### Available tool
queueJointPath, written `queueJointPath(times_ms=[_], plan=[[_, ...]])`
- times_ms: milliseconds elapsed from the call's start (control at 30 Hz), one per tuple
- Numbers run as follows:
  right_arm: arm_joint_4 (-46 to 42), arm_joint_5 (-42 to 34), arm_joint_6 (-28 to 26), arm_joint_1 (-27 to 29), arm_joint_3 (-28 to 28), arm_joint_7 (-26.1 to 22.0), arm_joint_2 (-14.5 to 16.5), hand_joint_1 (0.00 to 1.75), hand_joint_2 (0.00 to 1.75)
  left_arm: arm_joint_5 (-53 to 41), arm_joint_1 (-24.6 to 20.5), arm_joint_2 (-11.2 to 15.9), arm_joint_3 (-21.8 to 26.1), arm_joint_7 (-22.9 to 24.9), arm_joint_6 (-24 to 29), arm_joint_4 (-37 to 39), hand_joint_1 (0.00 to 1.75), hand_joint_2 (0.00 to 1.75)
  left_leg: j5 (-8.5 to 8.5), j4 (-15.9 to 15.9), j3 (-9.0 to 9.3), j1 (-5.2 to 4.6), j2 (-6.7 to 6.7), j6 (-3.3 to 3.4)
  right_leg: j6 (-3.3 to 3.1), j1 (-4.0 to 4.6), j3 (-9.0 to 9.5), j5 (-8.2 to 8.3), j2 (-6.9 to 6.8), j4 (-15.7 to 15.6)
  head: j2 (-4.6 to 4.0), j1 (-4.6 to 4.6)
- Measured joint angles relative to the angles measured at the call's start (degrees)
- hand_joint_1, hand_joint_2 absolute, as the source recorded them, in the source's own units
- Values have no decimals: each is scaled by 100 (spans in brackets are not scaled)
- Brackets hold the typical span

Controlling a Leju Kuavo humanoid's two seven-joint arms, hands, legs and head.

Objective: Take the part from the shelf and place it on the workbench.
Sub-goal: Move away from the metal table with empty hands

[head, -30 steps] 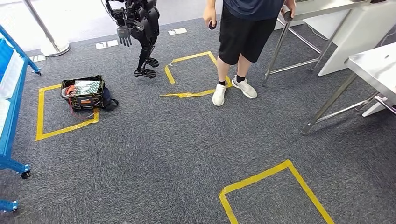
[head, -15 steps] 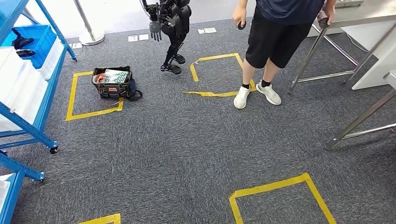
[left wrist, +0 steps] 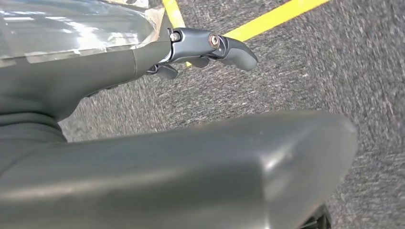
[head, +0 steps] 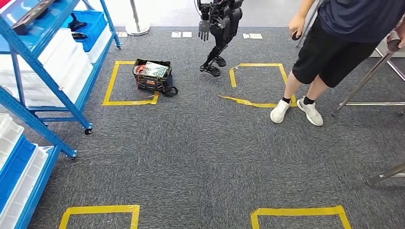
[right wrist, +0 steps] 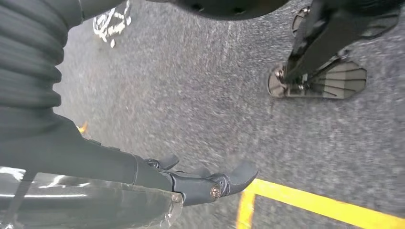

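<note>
- The left hand (left wrist: 200,45) hangs over the grey carpet, fingers loose, holding nothing.
- The right hand (right wrist: 200,183) is the same, with nothing in it.
- A blue shelf (head: 52,136) stands on the left.
- A dark part (head: 76,24) lies in a blue bin on the shelf, far back.
- A bag (head: 153,76) sits in a yellow square.
- A person (head: 334,57) stands on the right.

A black open tool bag (head: 153,76) sat inside a yellow tape square (head: 111,88) at upper centre-left. A person in black shorts and white sneakers (head: 329,57) stood at upper right (beside torn yellow tape (head: 248,101)), near a second dark humanoid robot (head: 217,28).
</note>
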Motion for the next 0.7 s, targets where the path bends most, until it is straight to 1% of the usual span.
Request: queueJointPath(times_ms=[33, 67, 100, 133, 167, 200, 233, 267, 300, 333, 367, 400, 433, 467, 500, 533, 567, 600, 633, 667, 700], plan=[[1, 1, 0, -9, 0, -1, -2, 0, 175, -2, -3, -2, 0, 1, 0, 0, 0, 0, 11, 2, -10, -7, -56, -28, -23, 9, 92, 83, 71, -220, 0, -3], [1, 5, 0, -22, 0, -1, -2, 0, 175, -5, -4, -2, -1, 4, 0, 1, 0, 0, 25, -2, -21, -12, -105, -60, -62, 24, 125, 114, 94, -302, 0, -5], [1, 10, -2, -38, 0, -1, -2, 0, 175, -9, 0, -2, -1, 8, 0, 2, 0, 0, 43, -11, -35, -16, -157, -95, -106, 43, 133, 133, 35, -304, 0, -7], [1, 16, -4, -53, 0, 0, -1, 0, 175, -10, 6, 1, -1, 12, 0, 4, 0, 0, 49, -7, -54, -8, -169, -123, -149, 29, 143, 154, -23, -314, 0, -8], [1, 21, -6, -60, 0, 1, 0, 0, 175, -13, 13, 3, -2, 16, 0, 6, 0, 0, 10, 42, -89, -10, -84, -144, -193, 16, 151, 177, -84, -328, 0, -11], [1, 26, -9, -58, 0, 1, 0, 0, 175, -14, 14, 4, -2, 19, 0, 8, 0, 0, -103, 190, -169, -14, 62, -162, -241, 1, 152, 198, -154, -343, 0, -26], [2, 31, -10, -48, 0, 1, 1, 0, 175, -14, 9, 5, -2, 20, 0, 9, 0, 0, -281, 455, -293, -14, 243, -174, -280, -11, 145, 210, -229, -355, 0, -41], [2, 34, -11, -35, 0, 1, -1, 0, 175, -15, 2, 3, -3, 21, 0, 9, 0, 0, -496, 820, -462, -13, 408, -191, -303, 4, 136, 210, -310, -355, 0, -55], [3, 37, -12, -22, 0, 1, -5, 0, 175, -16, -4, 0, -4, 22, 0, 9, 0, 0, -689, 1215, -642, -2, 488, -210, -317, 16, 129, 207, -397, -354, 0, -68], [3, 36, -13, -12, 0, 1, -8, 0, 175, -17, -4, -3, -5, 22, 0, 9, 0, 0, -800, 1518, -775, 11, 523, -226, -320, 27, 124, 204, -481, -353, 0, -68], [3, 36, -13, -10, 0, 1, -10, 0, 175, -18, 1, -6, -6, 22, 0, 9, 0, 0, -809, 1648, -823, 23, 544, -240, -321, 32, 121, 202, -562, -352, 0, -69], [3, 35, -13, -12, 0, 1, -10, 0, 175, -19, 7, -7, -7, 23, 0, 9, 0, 0, -710, 1544, -749, 34, 569, -249, -320, 34, 124, 199, -636, -351, 0, -70], [3, 35, -13, -18, 0, 1, -8, 0, 175, -20, 10, -4, -7, 22, 0, 9, 0, 0, -540, 1228, -563, 43, 629, -252, -316, 32, 132, 192, -705, -350, 0, -70], [3, 36, -13, -23, 0, 1, -5, 0, 175, -20, 7, -2, -7, 23, 0, 9, 0, 0, -374, 805, -316, 46, 763, -250, -305, 36, 145, 180, -770, -346, 0, -73], [3, 36, -14, -27, 0, 1, -4, 0, 175, -22, -3, 0, -7, 24, 0, 8, 0, 0, -249, 431, -103, 37, 878, -235, -282, 58, 148, 161, -828, -336, 0, -72], [3, 37, -15, -30, 0, 1, -5, 0, 175, -25, -17, 2, -7, 23, 0, 8, 0, 0, -184, 175, 38, 23, 962, -211, -257, 78, 152, 143, -883, -329, 0, -64], [3, 40, -16, -38, 0, 1, -7, 0, 175, -28, -27, 2, -8, 24, 0, 8, 0, 0, -171, 61, 93, 3, 992, -177, -227, 97, 163, 130, -935, -326, 0, -55], [3, 44, -19, -48, 0, 1, -9, 0, 175, -31, -32, 3, -8, 24, 0, 8, 0, 0, -165, 48, 82, -23, 925, -137, -198, 106, 173, 125, -993, -328, 0, -46], [3, 48, -22, -60, 0, 1, -9, 0, 175, -34, -32, 5, -8, 23, -1, 8, 0, 0, -148, 33, 74, -29, 855, -91, -169, 104, 191, 118, -1038, -331, 0, -39], [2, 47, -24, -72, 1, 1, -8, 0, 175, -36, -28, 8, -8, 21, -2, 8, 0, 0, -127, 13, 72, -31, 790, -47, -139, 89, 187, 90, -985, -301, 0, -37], [2, 39, -25, -75, 1, 1, -6, 0, 175, -41, -29, 10, -8, 19, -3, 8, 0, 0, -101, -8, 70, -22, 727, -5, -126, 75, 137, 15, -850, -188, 0, -34]])
